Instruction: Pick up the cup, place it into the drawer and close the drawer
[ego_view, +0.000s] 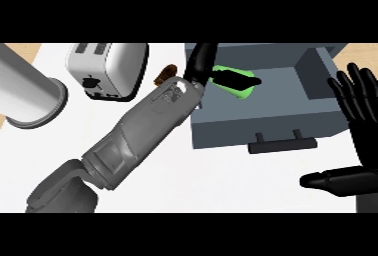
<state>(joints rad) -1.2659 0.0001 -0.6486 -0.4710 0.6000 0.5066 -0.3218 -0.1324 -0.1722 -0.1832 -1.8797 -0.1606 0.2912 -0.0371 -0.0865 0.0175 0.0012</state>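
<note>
The green cup (242, 90) is inside the open grey drawer (266, 125), near its back left corner. My left forearm crosses the counter from the lower left, and my left hand (201, 61) hangs over the drawer's left wall. Its black fingers (235, 77) curl across the top of the cup and hide part of it. I cannot tell whether the cup rests on the drawer's floor. My right hand (360, 112) stays open at the right edge, fingers up, just right of the drawer. The drawer's dark handle (283, 145) faces me.
A white toaster (107, 70) stands at the back, left of the drawer. A large silver cylinder (29, 95) lies at the far left. A small brown object (167, 75) shows between the toaster and my left wrist. White counter (221, 185) spreads in front of the drawer.
</note>
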